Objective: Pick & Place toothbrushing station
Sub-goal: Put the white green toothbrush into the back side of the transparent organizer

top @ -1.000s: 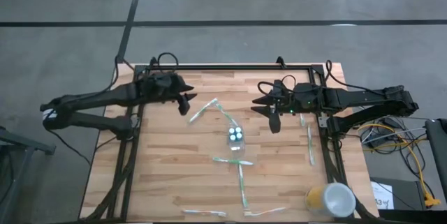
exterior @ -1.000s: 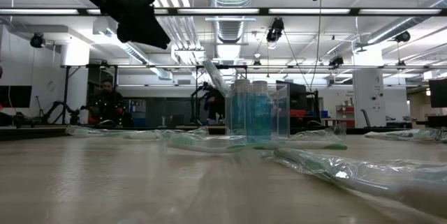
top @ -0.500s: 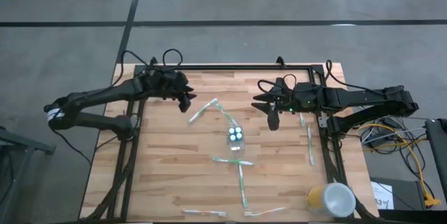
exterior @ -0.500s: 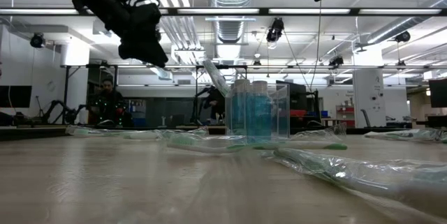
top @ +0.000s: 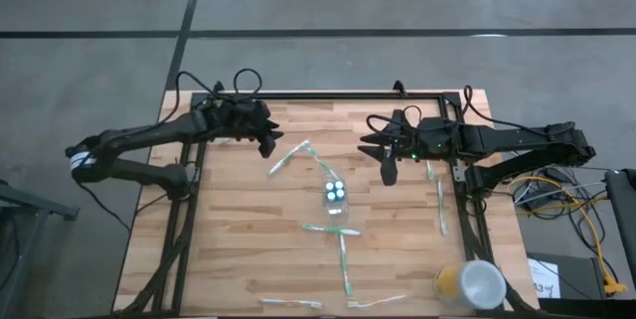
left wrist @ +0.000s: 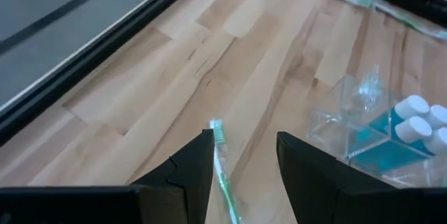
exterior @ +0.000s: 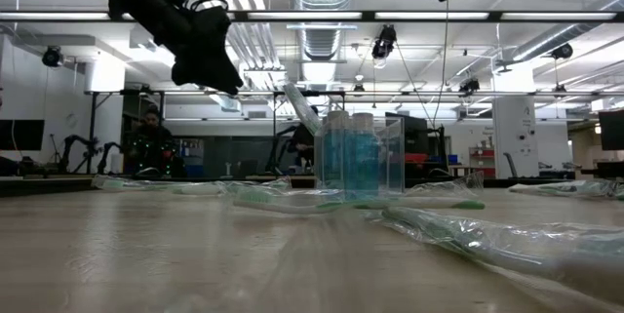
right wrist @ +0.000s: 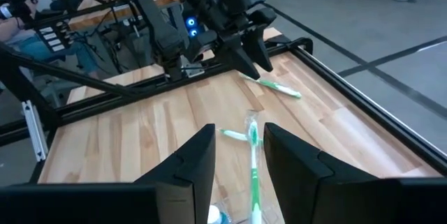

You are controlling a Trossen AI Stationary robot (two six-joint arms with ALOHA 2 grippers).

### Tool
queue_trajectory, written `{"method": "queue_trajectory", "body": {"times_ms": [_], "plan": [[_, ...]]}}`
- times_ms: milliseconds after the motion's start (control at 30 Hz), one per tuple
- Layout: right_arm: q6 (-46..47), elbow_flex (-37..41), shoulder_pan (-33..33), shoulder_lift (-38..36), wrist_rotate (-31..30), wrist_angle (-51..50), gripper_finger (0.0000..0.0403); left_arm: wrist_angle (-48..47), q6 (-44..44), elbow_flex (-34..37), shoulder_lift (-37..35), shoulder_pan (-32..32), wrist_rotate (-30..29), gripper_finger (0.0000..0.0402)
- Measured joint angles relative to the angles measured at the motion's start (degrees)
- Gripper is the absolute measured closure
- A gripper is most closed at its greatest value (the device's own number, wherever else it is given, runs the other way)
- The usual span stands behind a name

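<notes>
Wooden table (top: pixel 238 249) — clear cup (top: pixel 336 197), scattered toothbrushes (top: pixel 344 264), yellow cup (top: pixel 469 284).

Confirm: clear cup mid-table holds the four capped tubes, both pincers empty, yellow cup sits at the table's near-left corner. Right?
Mostly right. The clear cup does hold the four tubes, and the left pincer and right pincer are both open and empty. But the yellow cup sits at the near-right corner of the table, on the right arm's side, as the high view shows.

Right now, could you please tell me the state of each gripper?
Left gripper: jaws open, holding nothing, above a toothbrush.
Right gripper: jaws open, holding nothing, raised over the table.
</notes>
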State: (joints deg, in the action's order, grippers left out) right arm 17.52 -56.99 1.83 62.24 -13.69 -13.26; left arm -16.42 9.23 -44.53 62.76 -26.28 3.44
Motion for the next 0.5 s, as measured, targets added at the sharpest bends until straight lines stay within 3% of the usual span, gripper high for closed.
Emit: {"method": "queue_trajectory", "body": {"times_ms": [300, 500], "plan": [[-2.17, 0.00, -0.41, 0.00, -0.02, 0.01, 0.0288, 5.38, -6.74, -0.02, 3.78, -0.01, -0.07, 0.0241], [-5.61, 0.00, -0.37, 0.00, 0.02, -0.09, 0.0284, 5.12, -6.71, -0.02, 6.24, 0.00, -0.06, 0.0241]]}}
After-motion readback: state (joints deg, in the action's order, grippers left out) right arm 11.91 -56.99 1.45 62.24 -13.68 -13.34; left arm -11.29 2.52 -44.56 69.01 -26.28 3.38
